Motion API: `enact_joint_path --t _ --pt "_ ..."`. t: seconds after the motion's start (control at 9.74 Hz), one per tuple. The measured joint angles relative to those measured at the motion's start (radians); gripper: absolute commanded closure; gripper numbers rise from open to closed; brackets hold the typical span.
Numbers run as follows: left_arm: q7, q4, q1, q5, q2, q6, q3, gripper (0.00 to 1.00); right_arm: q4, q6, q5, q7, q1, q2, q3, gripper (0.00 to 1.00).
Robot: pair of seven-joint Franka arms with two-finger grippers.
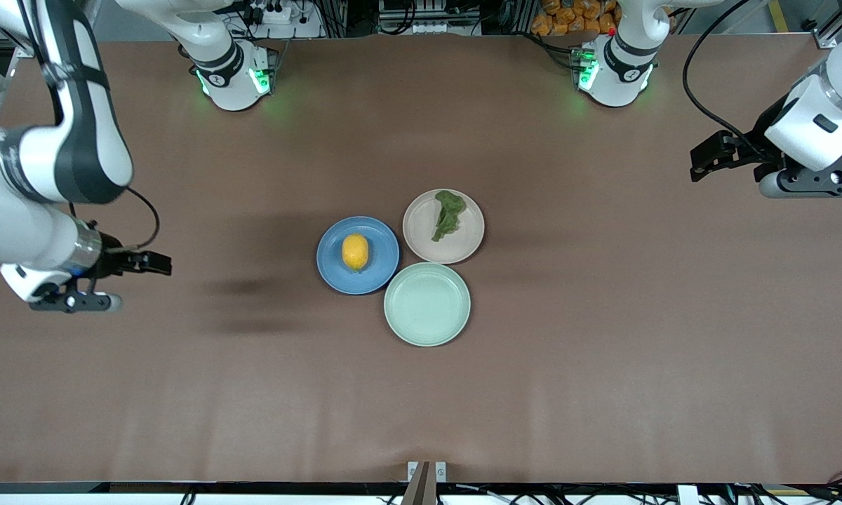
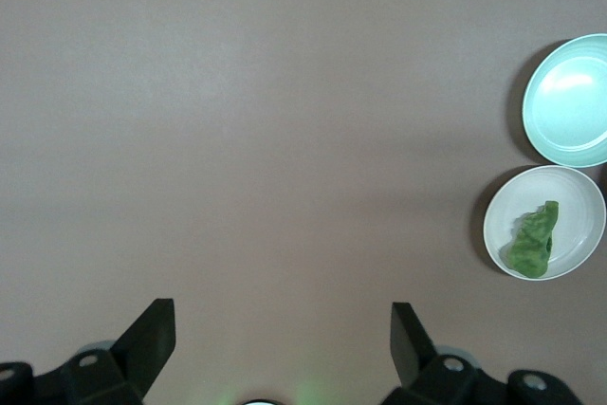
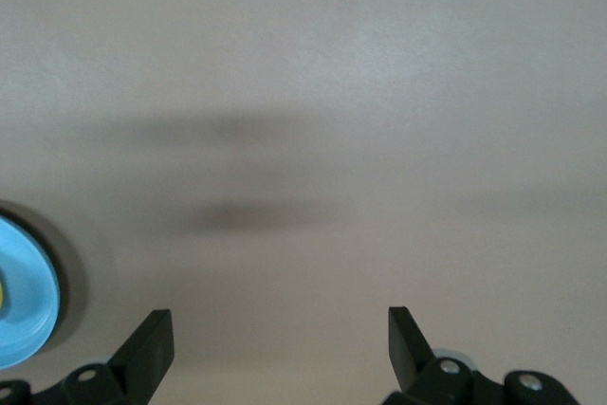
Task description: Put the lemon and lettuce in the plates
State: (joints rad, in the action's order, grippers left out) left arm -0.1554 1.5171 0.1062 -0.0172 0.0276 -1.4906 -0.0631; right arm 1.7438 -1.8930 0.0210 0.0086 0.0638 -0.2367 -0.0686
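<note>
Only from the front: lemon (image 1: 355, 252) on blue plate (image 1: 337, 273).

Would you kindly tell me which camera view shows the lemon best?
The front view: the lemon lies whole and unobstructed on the blue plate. The right wrist view catches only a yellow sliver at its edge, and the left wrist view does not show it.

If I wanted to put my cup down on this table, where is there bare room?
Bare brown table surrounds the plates, widest nearer the front camera and toward each arm's end. The mint-green plate is empty. The middle is crowded: the blue plate with the lemon and the beige plate with the lettuce touch it.
</note>
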Motion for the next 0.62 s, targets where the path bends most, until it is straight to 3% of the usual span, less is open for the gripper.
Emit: enact_joint_path --t 0.62 --pt "0.001 -0.004 0.0 0.002 0.002 -0.002 -0.001 0.0 0.101 -0.002 0.0 0.0 -0.062 0.179 0.047 0.0"
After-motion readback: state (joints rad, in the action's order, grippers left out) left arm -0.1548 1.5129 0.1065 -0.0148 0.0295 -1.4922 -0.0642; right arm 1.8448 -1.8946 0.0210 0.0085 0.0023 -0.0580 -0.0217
